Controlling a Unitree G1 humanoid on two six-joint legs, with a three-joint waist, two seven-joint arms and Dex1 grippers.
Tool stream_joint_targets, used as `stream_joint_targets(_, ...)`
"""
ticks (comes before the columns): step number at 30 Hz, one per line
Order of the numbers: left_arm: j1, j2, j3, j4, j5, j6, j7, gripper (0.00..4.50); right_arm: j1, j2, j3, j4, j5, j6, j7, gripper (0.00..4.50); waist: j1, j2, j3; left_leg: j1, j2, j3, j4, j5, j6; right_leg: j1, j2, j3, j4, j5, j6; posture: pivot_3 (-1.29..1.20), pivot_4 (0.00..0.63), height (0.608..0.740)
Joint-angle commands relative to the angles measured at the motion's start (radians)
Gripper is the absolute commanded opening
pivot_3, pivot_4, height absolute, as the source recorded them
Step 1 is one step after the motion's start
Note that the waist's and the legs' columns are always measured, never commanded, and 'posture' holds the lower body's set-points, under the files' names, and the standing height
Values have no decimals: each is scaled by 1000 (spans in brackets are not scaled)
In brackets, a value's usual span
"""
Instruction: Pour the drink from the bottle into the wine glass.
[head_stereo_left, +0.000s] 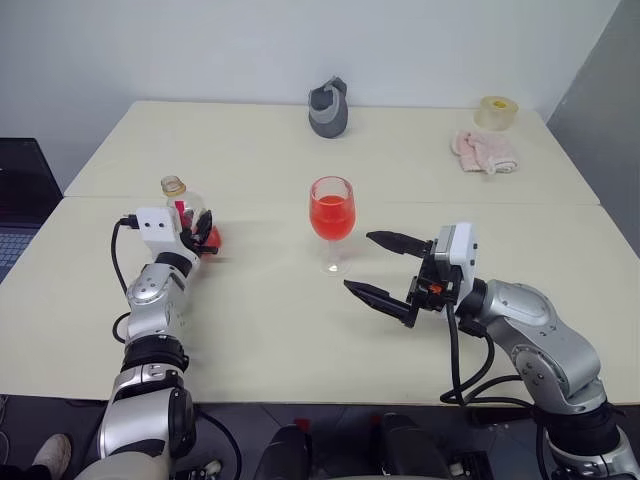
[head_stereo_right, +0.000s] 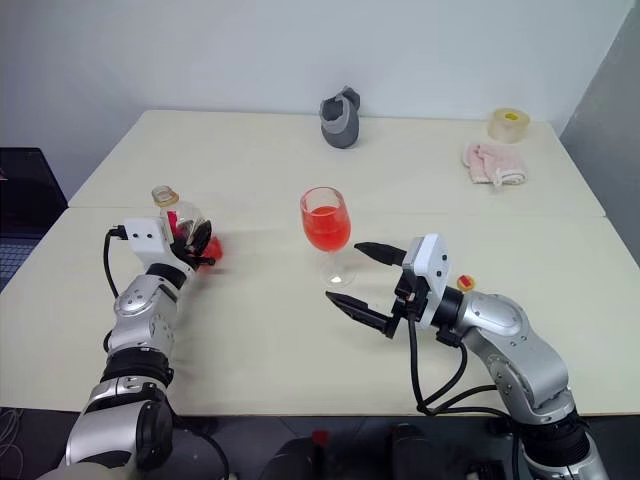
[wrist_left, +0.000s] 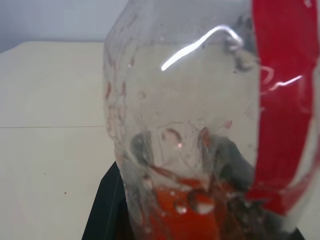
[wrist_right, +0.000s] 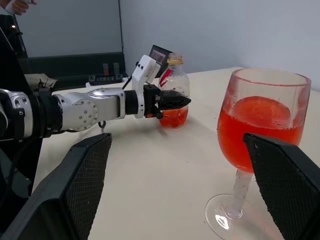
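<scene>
Now wine glass (head_stereo_left: 332, 215) half full of drink (head_stereo_left: 332, 217), bottle (head_stereo_left: 190, 222) nearly empty in left gripper (head_stereo_left: 203, 236), right gripper (head_stereo_left: 385, 267) wide.

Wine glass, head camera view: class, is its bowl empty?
No: the wine glass stands upright on the table with red drink filling a good part of its bowl.
</scene>
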Motion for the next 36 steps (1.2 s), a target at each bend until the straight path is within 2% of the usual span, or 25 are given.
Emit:
stream_joint_targets(1, 20, -6, 0, -17, -11, 9, -8, 2613, -15, 1, -11, -21, 4, -7, -6, 4500, 0, 0, -1, 0, 0, 0, 0, 0, 0, 0, 0, 0, 0, 0, 0, 0, 150, 740)
stream_joint_targets(7, 42, -8, 1, -67, -16, 37, 6, 4474, -7, 0, -7, -19, -1, -14, -3, 4500, 0, 0, -1, 0, 0, 0, 0, 0, 0, 0, 0, 0, 0, 0, 0, 0, 150, 740)
stream_joint_targets(28, 400, -43, 32, -669, -100, 363, 114, 4474, 101, -38, -48, -54, -9, -7, -38, 4500, 3, 0, -1, 0, 2, 0, -1, 0, 0, 1, -3, 0, -1, 0, 0, 0, 150, 740)
stream_joint_targets(36, 579, -70, -4, -982, -121, 500, 126, 4474, 176, -32, -90, -86, -55, 14, -167, 4500, 13, 0, -1, 1, 3, -1, -1, -1, 2, 2, -3, 0, -2, 0, 0, 0, 150, 740)
